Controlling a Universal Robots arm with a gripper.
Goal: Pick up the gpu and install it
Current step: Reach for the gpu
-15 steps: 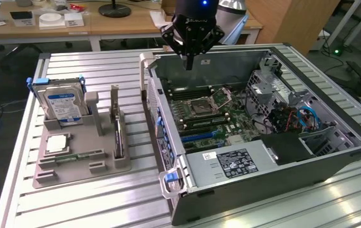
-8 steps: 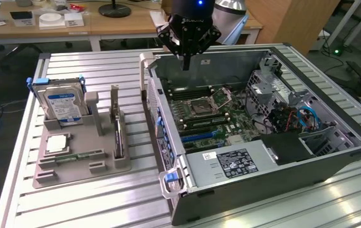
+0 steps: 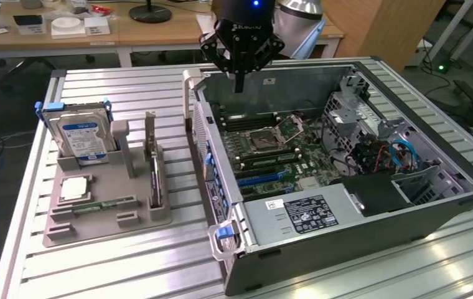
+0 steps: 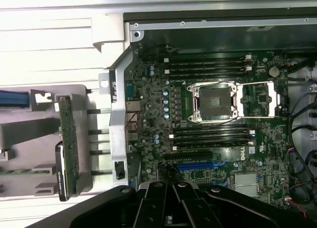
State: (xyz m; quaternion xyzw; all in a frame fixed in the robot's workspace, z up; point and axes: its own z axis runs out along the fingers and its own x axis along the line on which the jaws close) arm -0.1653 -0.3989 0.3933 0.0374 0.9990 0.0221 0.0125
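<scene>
The gripper, pressed together and apparently empty, hung over the case; the gpu stood nearer, at the exterior view's left, lengthwise near-to-far.

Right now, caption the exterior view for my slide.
Shut black gripper hangs over the open grey computer case; the thin dark gpu card stands in the grey holder.

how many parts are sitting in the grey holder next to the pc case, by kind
hard drive: 1
gpu: 1
square chip: 1
memory stick: 1
total: 4
</scene>
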